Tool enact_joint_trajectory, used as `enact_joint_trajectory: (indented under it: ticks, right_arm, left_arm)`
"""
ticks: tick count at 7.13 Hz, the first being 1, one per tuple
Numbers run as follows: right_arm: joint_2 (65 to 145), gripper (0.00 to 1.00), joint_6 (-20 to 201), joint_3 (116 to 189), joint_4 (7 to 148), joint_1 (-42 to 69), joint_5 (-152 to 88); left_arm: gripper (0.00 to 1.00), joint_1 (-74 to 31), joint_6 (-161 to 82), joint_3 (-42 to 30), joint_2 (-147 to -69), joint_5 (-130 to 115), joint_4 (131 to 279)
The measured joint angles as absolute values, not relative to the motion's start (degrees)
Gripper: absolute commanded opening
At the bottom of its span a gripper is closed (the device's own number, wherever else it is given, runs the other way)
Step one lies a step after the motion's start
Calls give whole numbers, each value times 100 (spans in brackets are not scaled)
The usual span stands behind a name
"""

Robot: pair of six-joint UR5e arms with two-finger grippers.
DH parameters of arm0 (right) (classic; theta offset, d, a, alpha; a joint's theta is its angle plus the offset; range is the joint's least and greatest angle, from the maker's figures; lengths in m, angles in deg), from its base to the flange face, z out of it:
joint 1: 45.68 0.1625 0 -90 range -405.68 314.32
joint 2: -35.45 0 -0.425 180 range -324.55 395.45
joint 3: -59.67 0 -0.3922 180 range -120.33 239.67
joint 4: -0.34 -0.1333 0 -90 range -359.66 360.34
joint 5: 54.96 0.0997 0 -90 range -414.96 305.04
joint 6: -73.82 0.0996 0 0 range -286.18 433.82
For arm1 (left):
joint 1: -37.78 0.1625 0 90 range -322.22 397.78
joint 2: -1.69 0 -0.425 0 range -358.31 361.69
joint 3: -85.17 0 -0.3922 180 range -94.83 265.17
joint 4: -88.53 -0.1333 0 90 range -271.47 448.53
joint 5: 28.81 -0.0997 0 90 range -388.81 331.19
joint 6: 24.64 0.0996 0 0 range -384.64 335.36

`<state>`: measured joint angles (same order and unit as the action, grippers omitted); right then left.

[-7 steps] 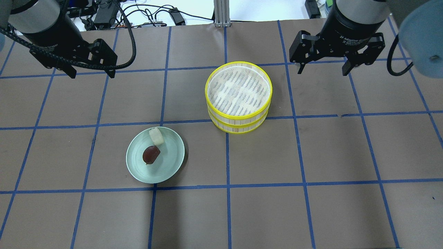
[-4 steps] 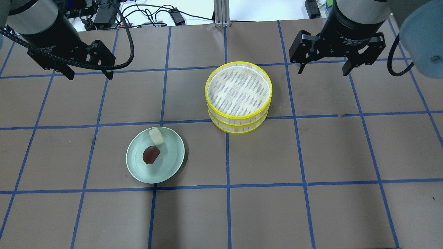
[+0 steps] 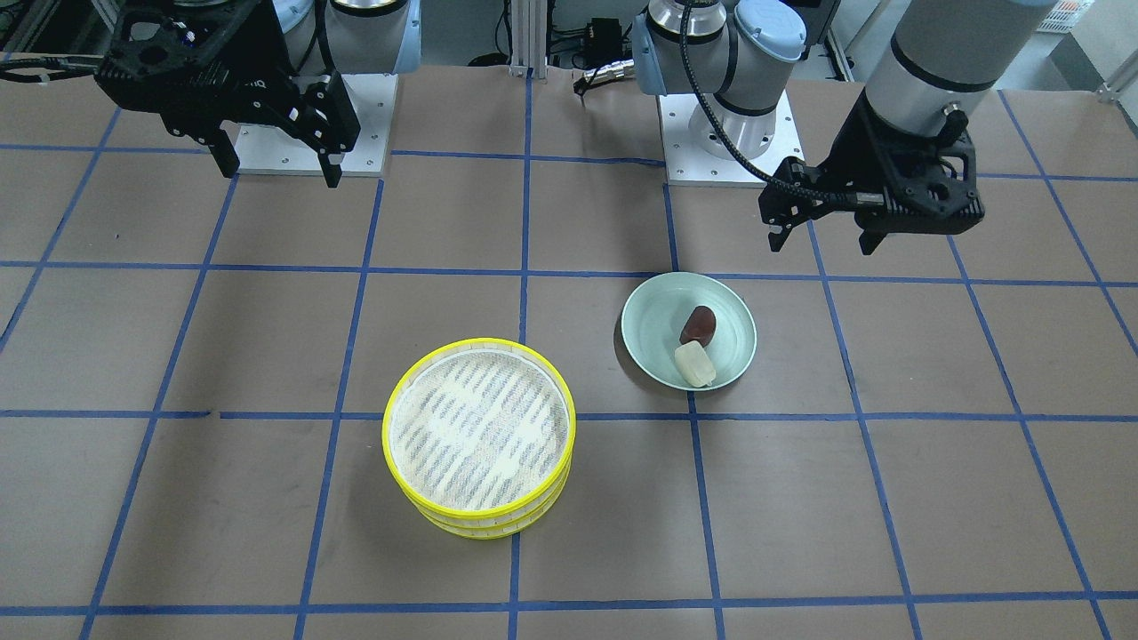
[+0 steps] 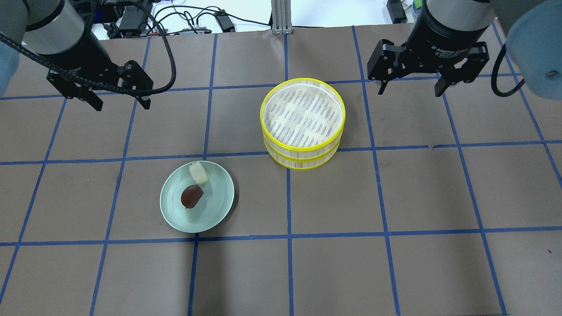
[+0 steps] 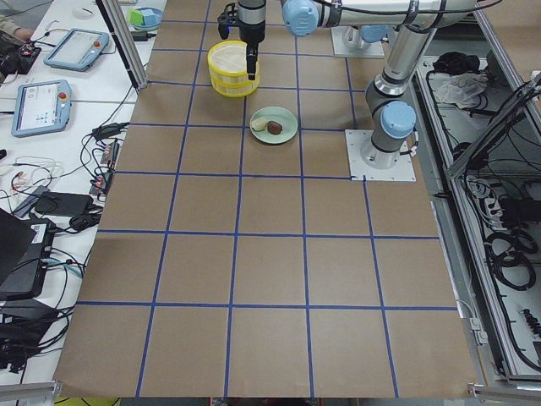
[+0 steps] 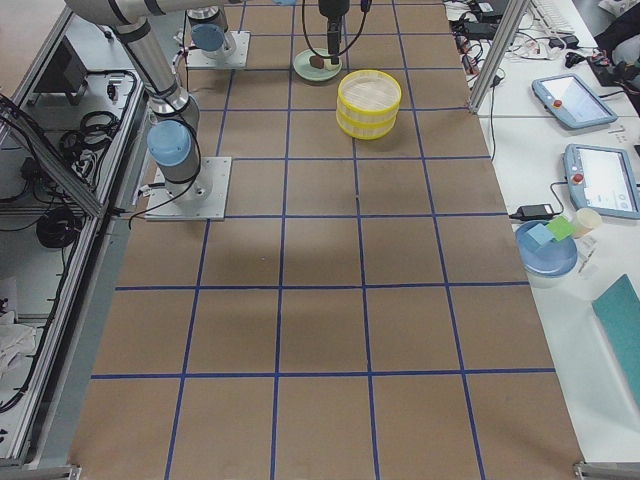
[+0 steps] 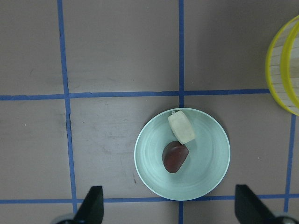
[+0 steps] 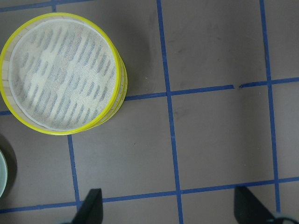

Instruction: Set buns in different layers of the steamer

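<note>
Jaws spread wide, the left gripper hangs over the table at the far left of the overhead view, pointing down, well apart from everything that stands on it. To its right and nearer the camera sits the pale green plate. Both buns lie on it: the cream-white bun close to the plate's far rim, the dark reddish-brown bun near its middle.

The left wrist view looks straight down past two dark fingertips at its bottom corners. It shows what the overhead view leaves unclear: the buns lie end to end, touching or very nearly so, the cream one blocky, the brown one rounded and glossy. Of the steamer that view catches only a yellow arc at its right edge.

In the overhead view the steamer stands right of the plate and farther back, near it but apart. The overhead and front-facing views show its side wall: two yellow-rimmed trays, one stacked on the other. The right wrist view shows mostly bare table, with the top tray's whitish mesh floor from above at its upper left, and a sliver of the plate at its lower left edge.

Farthest right, the right gripper hangs beyond the steamer, apart from it, its jaws likewise spread wide over the table. The front-facing view mirrors all this, with the left gripper on its right side, beyond the plate toward the robot's base. In the two side views these things are small at the table's far end, too small to read the jaws.
</note>
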<state>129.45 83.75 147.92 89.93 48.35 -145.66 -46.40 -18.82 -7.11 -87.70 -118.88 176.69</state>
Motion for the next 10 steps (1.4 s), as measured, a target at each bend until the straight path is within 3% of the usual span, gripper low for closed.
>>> enact_joint_trajectory:
  ticks: [5, 10]
  right_arm:
    - [12749, 100, 8352, 14791, 9147, 4842, -14553]
    - [10889, 92, 8595, 14983, 11018, 5173, -14593]
  left_arm:
    - [100, -4642, -2723, -1379, -9279, -11745, 17235]
    - [100, -4651, -3219, -1629, -10142, -11190, 17116]
